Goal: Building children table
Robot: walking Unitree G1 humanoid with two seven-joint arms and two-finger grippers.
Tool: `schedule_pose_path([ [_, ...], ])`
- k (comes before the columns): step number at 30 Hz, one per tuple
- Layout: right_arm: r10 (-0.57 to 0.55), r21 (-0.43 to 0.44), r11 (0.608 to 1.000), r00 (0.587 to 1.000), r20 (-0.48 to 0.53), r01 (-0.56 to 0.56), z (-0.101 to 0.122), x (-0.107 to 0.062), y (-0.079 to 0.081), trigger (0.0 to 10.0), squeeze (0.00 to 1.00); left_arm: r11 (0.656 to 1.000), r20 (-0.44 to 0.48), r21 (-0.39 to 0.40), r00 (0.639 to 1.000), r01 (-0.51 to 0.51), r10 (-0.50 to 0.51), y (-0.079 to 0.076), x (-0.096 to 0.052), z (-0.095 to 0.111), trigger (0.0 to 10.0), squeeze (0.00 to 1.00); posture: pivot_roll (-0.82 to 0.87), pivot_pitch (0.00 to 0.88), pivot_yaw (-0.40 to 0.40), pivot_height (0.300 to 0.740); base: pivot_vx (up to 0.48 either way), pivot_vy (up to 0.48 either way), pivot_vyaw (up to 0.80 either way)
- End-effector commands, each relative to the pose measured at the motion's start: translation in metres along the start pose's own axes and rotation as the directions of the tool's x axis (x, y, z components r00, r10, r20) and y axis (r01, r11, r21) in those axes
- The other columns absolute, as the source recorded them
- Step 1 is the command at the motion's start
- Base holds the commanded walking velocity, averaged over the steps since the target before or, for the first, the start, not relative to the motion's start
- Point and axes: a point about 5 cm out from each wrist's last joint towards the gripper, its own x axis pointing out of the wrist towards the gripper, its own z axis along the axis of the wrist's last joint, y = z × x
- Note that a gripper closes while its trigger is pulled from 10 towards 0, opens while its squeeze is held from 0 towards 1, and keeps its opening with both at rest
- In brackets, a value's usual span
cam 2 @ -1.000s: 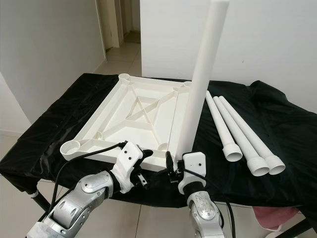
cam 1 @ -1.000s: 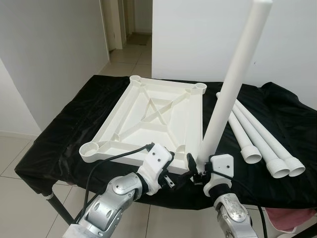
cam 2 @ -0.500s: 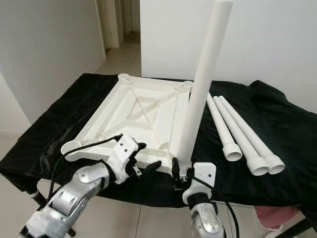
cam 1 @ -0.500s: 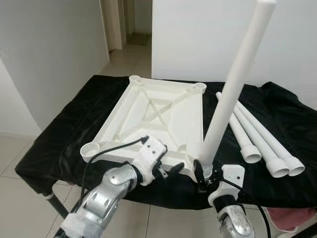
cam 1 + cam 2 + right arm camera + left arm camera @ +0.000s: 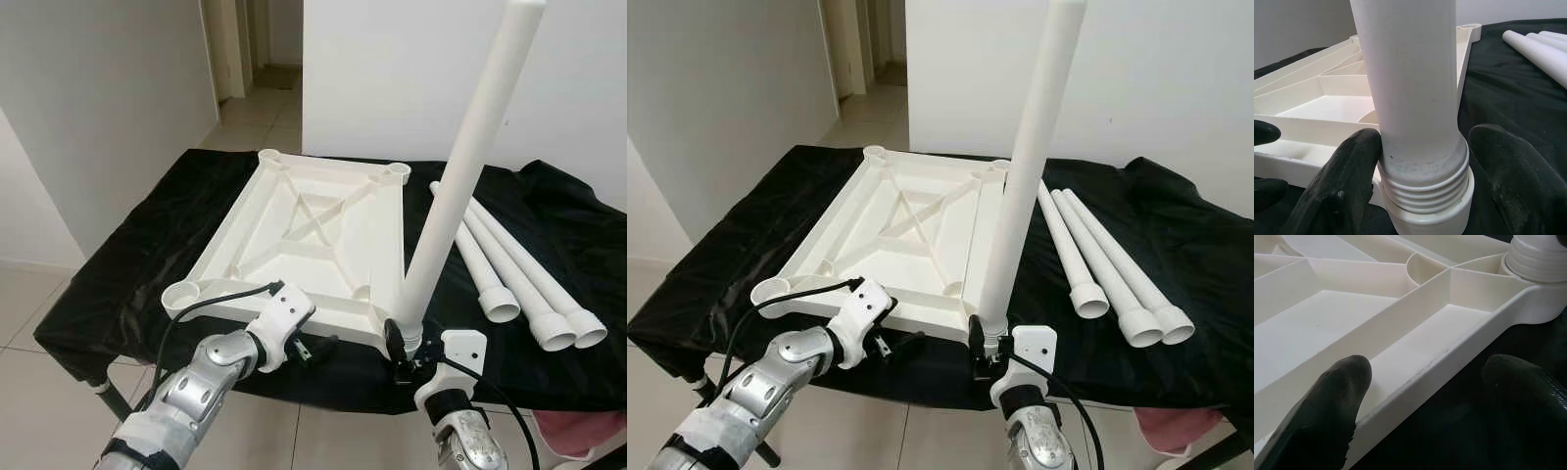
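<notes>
Four white legs are in sight, all placed around the upturned white tabletop (image 5: 313,240), which lies underside-up on a table draped in black cloth (image 5: 147,255). One leg, the standing leg (image 5: 460,176), rises from the tabletop's near right corner socket (image 5: 1425,205), tilted slightly away from the tabletop; its threaded end sits at the mouth of that socket with several thread rings still showing. The other three spare legs (image 5: 519,269) lie side by side on the cloth to the right of the tabletop, flared threaded ends toward the robot.

At the standing leg's base, the right gripper (image 5: 400,345) reaches up from below the tabletop's near edge. Its fingers (image 5: 1347,181) are spread to either side of the leg just above the threads; one finger touches the leg, the other stands a little clear of it.

Along the tabletop's near edge, left of the standing leg, the left gripper (image 5: 318,348) has its fingers (image 5: 1327,401) parted, one over the rim (image 5: 1449,357) and one outside it above the cloth, grasping nothing.
</notes>
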Motion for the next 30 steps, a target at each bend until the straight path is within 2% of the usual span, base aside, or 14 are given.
schedule_pose_path([
  [1,-0.002,0.002,1.000,1.000,0.008,0.002,0.001,0.000,0.000,10.0,0.00,0.996,-0.058,0.006,0.995,0.084,-0.083,-0.002,-0.001,-0.011,10.0,0.00,-0.07,0.096,0.049,0.740,0.000,0.000,0.00],
  [3,-0.001,0.002,1.000,1.000,0.009,0.001,0.002,0.000,0.001,10.0,0.00,0.998,-0.073,0.014,0.995,0.061,-0.060,0.002,0.000,-0.013,10.0,0.00,-0.07,0.096,0.049,0.740,0.000,0.000,0.00],
  [5,0.003,-0.001,1.000,1.000,0.009,-0.003,0.001,0.002,0.001,10.0,0.00,1.000,-0.121,0.008,0.993,0.004,-0.003,0.016,0.003,-0.014,10.0,0.00,-0.07,0.096,0.052,0.740,0.000,0.000,0.00],
  [10,0.006,-0.003,1.000,1.000,0.007,-0.006,0.001,0.004,0.002,10.0,0.00,0.999,-0.165,0.036,0.986,-0.016,0.022,0.025,0.005,-0.014,10.0,0.00,-0.07,0.096,0.053,0.740,0.000,0.000,0.00],
  [14,0.008,-0.006,1.000,1.000,0.009,-0.008,0.001,0.005,0.002,10.0,0.00,1.000,-0.189,0.030,0.982,-0.001,0.007,0.029,0.006,-0.013,10.0,0.00,-0.07,0.096,0.058,0.740,0.000,0.000,0.00],
  [20,0.009,-0.005,1.000,1.000,0.008,-0.009,0.000,0.005,0.003,10.0,0.00,0.999,-0.224,-0.026,0.973,0.047,-0.052,0.032,0.006,-0.014,10.0,0.00,-0.08,0.094,0.065,0.740,0.000,0.000,0.00],
  [21,0.009,-0.005,1.000,1.000,0.008,-0.009,0.000,0.006,0.003,10.0,0.00,0.997,-0.228,-0.034,0.971,0.062,-0.069,0.032,0.006,-0.015,9.1,0.00,-0.08,0.094,0.065,0.740,0.000,0.000,0.00],
  [22,0.009,-0.005,1.000,1.000,0.008,-0.009,0.000,0.006,0.004,10.0,0.00,0.997,-0.230,-0.037,0.970,0.072,-0.079,0.033,0.006,-0.015,9.1,0.00,-0.08,0.094,0.065,0.740,0.000,0.000,0.00],
  [23,0.008,-0.005,1.000,1.000,0.009,-0.008,0.000,0.006,0.004,10.0,0.00,0.996,-0.234,-0.040,0.968,0.082,-0.089,0.032,0.006,-0.016,2.6,0.00,-0.08,0.091,0.069,0.740,0.000,0.000,0.00],
  [24,0.008,-0.005,1.000,1.000,0.009,-0.008,0.000,0.006,0.004,10.0,0.00,0.996,-0.234,-0.040,0.968,0.082,-0.089,0.032,0.006,-0.016,2.6,0.00,-0.08,0.091,0.069,0.740,0.000,0.000,0.00],
  [25,0.007,-0.005,1.000,1.000,0.009,-0.007,0.000,0.006,0.004,10.0,0.00,0.995,-0.236,-0.039,0.967,0.087,-0.094,0.032,0.006,-0.017,0.3,0.00,-0.08,0.092,0.070,0.740,0.000,0.000,0.00],
  [26,0.006,-0.005,1.000,1.000,0.009,-0.006,0.000,0.006,0.004,10.0,0.00,0.995,-0.238,-0.043,0.966,0.090,-0.097,0.032,0.006,-0.017,0.0,0.00,-0.08,0.093,0.070,0.740,0.000,0.000,0.00],
  [30,0.003,-0.005,1.000,1.000,0.009,-0.003,-0.001,0.006,0.004,10.0,0.00,0.995,-0.238,-0.046,0.967,0.084,-0.093,0.032,0.006,-0.018,0.0,0.00,-0.08,0.091,0.071,0.740,0.000,0.000,0.00],
])
